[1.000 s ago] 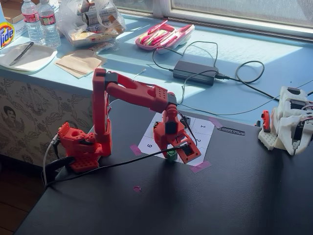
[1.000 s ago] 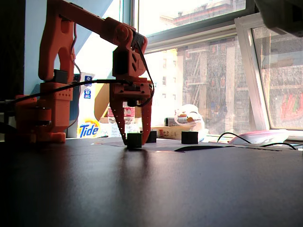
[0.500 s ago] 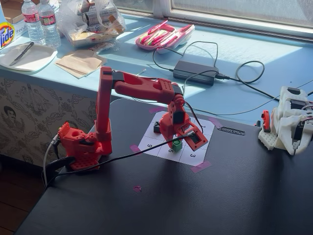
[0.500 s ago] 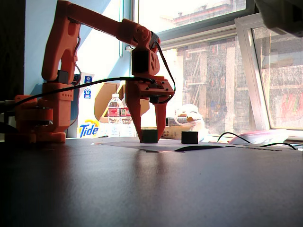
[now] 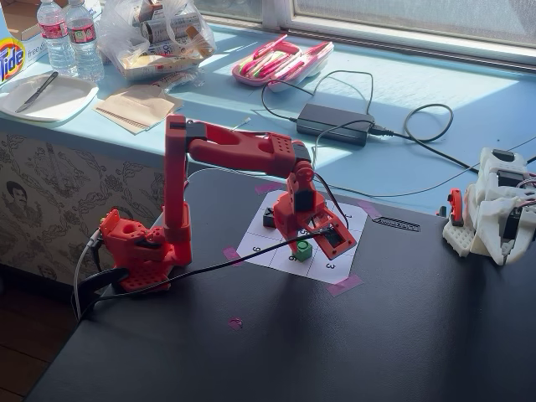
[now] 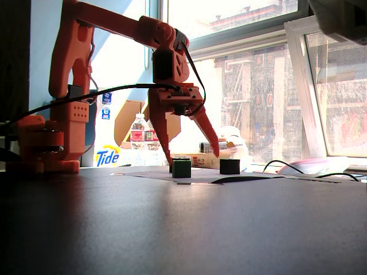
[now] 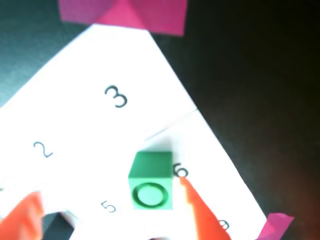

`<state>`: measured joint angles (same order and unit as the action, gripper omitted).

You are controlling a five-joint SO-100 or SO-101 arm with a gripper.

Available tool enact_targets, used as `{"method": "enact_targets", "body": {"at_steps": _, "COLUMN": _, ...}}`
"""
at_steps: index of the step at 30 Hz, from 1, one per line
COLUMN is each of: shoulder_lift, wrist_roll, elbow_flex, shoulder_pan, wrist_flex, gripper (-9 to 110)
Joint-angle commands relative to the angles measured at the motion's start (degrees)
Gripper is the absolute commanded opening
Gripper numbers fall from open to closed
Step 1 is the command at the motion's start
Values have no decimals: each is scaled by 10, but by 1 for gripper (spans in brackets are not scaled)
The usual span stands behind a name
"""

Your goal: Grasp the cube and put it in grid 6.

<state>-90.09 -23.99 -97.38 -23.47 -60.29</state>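
The green cube (image 7: 151,180), ring mark on top, rests on the white paper grid (image 7: 75,115) right beside the printed 6 of grid 6 (image 7: 181,171), on the side toward the 5. Whether it crosses the cell line I cannot tell. My red gripper (image 7: 108,189) is open and straddles it, with one fingertip (image 7: 192,200) close to the cube's right side and the other far to the left. In a fixed view the cube (image 6: 182,168) sits flat under the open gripper (image 6: 194,159). From above, in a fixed view, the cube (image 5: 302,249) lies below the gripper (image 5: 308,241).
A dark cube (image 6: 230,166) stands on the paper to the right, and another dark cube (image 5: 269,218) sits behind the gripper. Pink tape (image 5: 343,286) holds the paper's corners. A white device (image 5: 494,209) sits at the table's right edge, and a cable (image 5: 209,270) runs from the arm's base.
The gripper carried the cube from the grid's near edge inward, set it down by the 6, then opened and lifted slightly.
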Motion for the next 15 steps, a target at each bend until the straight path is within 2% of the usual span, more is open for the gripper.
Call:
{"method": "enact_targets", "body": {"at_steps": 1, "shoulder_lift": -44, "wrist_roll": -9, "elbow_flex": 4, "shoulder_pan": 10, "wrist_flex": -6, "gripper": 50}}
{"method": "enact_targets", "body": {"at_steps": 10, "shoulder_lift": -226, "wrist_roll": 17, "elbow_flex": -60, "shoulder_pan": 143, "wrist_flex": 35, "gripper": 47}}
{"method": "enact_targets", "body": {"at_steps": 15, "shoulder_lift": -403, "wrist_roll": 49, "elbow_flex": -212, "shoulder_pan": 257, "wrist_flex": 133, "gripper": 25}}
